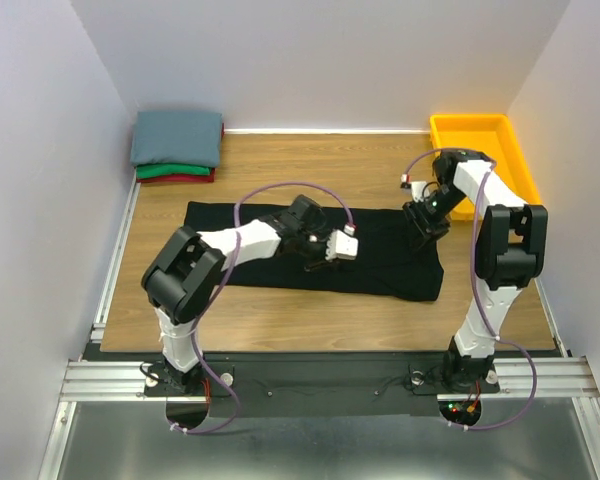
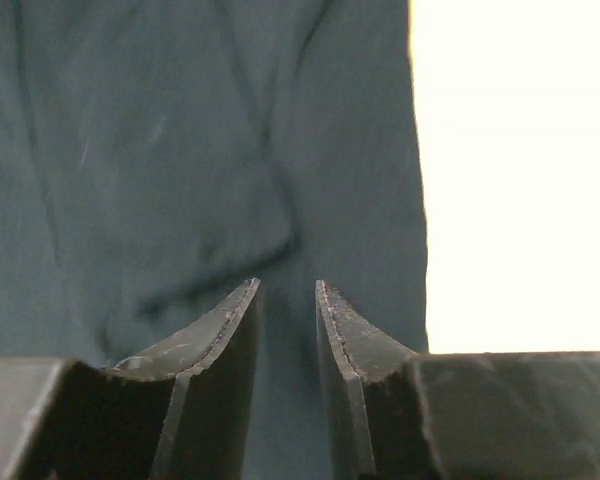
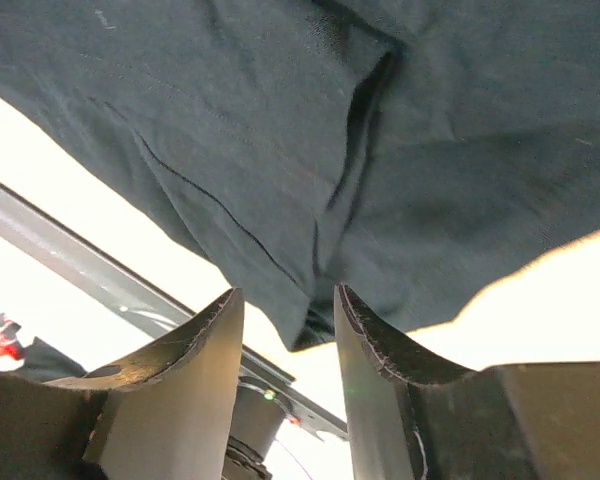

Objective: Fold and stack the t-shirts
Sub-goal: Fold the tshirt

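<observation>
Black tee (image 1: 380, 265) spread flat mid-bench, long side running left to right, a few creases. Left tool (image 2: 287, 285) low over the tee's middle, jaws partly open, nothing between them, only cloth beneath. Right tool (image 3: 287, 292) at the tee's right end near its edge, jaws also partly open, holding nothing. Far left corner: folded stack, grey-blue tee (image 1: 177, 137) on top, green tee (image 1: 170, 171) under it, red tee (image 1: 185, 180) at bottom. Yellow bin (image 1: 467, 119) at far right of bench (image 1: 280, 170).
</observation>
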